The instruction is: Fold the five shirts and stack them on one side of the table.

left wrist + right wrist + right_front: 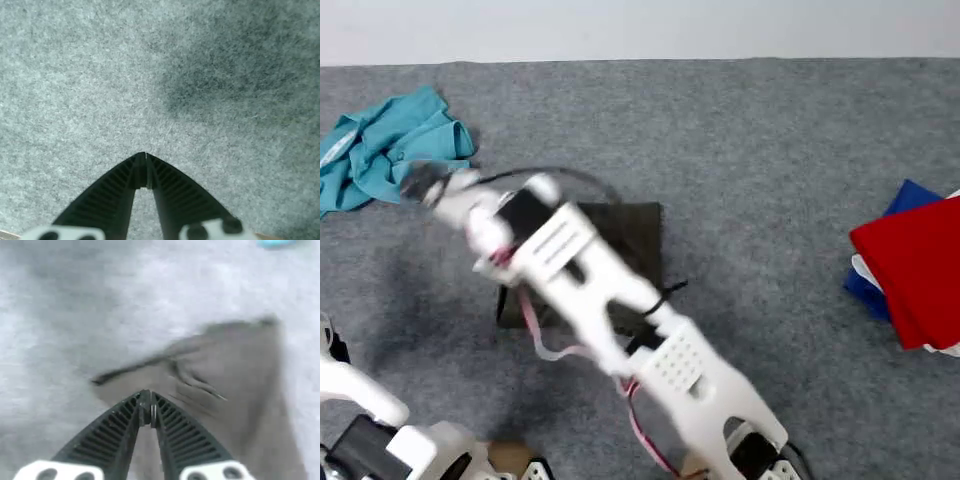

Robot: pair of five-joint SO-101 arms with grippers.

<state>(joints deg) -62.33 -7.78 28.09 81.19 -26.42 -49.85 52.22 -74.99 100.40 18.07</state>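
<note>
A dark grey folded shirt (625, 240) lies mid-table, partly under my right arm (620, 310), which stretches from the front edge toward the far left. Its gripper (422, 185) is blurred, next to a crumpled teal shirt (385, 145). In the right wrist view the gripper (146, 409) is shut on nothing, with the dark shirt (225, 385) just beyond its tips and a teal scrap (275, 243) at the frame's edge. A folded red shirt (915, 265) tops a blue and white stack (880, 285) at the right edge. My left gripper (145, 162) is shut and empty over bare felt.
Grey felt (770, 150) covers the table. My left arm (365, 400) sits at the front left corner. Cables (545, 340) hang under the right arm. A pale wall runs along the far edge.
</note>
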